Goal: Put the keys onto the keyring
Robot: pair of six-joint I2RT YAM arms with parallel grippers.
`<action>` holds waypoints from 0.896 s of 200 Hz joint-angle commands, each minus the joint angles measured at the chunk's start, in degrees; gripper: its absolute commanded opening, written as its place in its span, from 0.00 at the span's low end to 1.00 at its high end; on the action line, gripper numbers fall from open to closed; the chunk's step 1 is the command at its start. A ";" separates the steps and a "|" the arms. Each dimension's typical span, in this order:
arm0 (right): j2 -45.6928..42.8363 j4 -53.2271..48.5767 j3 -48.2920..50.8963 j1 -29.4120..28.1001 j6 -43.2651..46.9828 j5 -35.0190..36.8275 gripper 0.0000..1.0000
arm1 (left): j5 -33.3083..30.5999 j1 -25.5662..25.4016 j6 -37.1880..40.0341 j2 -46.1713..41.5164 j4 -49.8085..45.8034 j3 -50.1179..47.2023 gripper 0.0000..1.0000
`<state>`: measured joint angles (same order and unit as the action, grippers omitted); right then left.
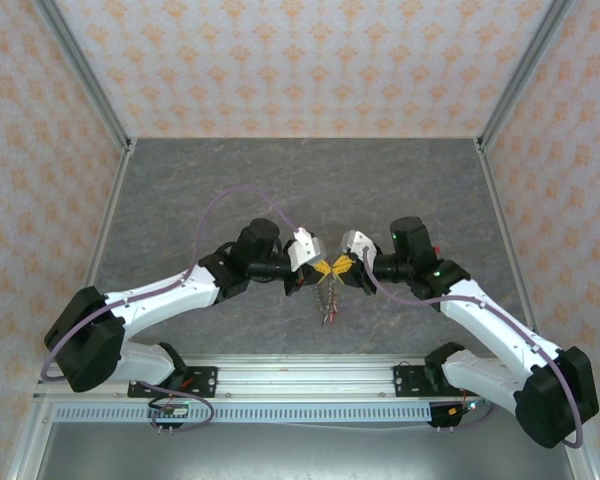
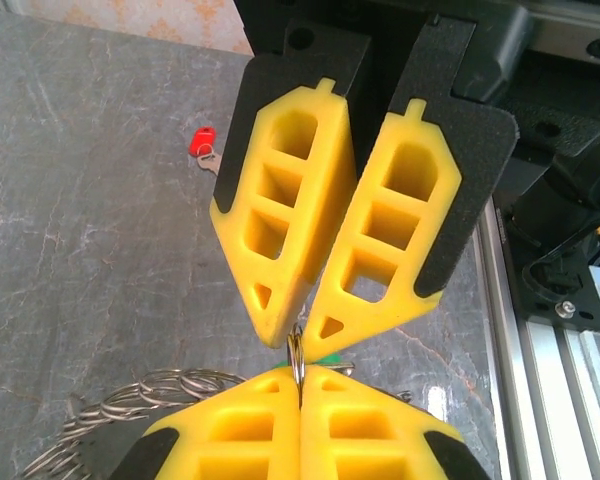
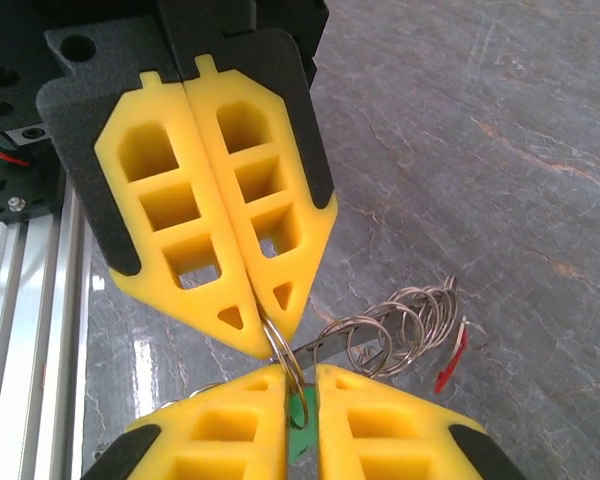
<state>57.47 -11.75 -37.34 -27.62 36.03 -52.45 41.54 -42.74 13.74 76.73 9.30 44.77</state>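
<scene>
Your two arms meet tip to tip over the middle of the table (image 1: 180, 200), above its surface. Your left gripper (image 3: 263, 335) has its yellow pads pressed flat together, and one wire loop of the keyring (image 3: 280, 352) is nipped between their tips. The rest of the keyring, a bunch of linked wire loops, trails off to the side of the grippers and hangs below them in the top view.

Your right gripper (image 2: 298, 332) points straight at the left one, the two sets of tips almost touching. Its pads stand a narrow slot apart, and the head of the green key (image 3: 298, 412) shows through that slot, hanging beyond the pads, so it is not pinching that key. The pinched loop runs down into the same slot.

A red key (image 3: 450, 362) dangles at the far end of the bunch of loops. Another red key (image 2: 202, 140) lies flat on the table, well apart from both grippers. You cannot tell from these views whether the green key is threaded onto the loop.
</scene>
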 commanded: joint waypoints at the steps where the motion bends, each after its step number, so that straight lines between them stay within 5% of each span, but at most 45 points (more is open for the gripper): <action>1: -0.71 6.18 0.93 1.25 -2.52 -4.85 0.13 | 3.59 0.11 -1.85 -2.37 6.16 -0.17 0.00; 66: -0.35 11.18 3.45 2.61 -5.07 -6.53 0.14 | 4.78 0.30 -2.97 -1.97 8.75 -0.44 0.00; 116: -0.60 6.94 0.75 3.04 -3.50 -5.09 0.00 | -0.67 0.55 -2.69 -2.98 6.29 -0.26 0.00; 146: -0.35 -0.76 -3.00 2.06 0.76 -2.05 0.00 | -2.76 0.47 0.17 -2.68 0.84 1.20 0.17; 179: -0.17 -6.37 -5.61 0.56 4.77 1.46 0.00 | -3.65 0.12 4.12 -1.33 -7.67 5.25 0.19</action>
<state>57.54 -13.63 -39.51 -26.09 36.25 -53.47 39.51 -42.02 14.02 75.79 7.77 46.11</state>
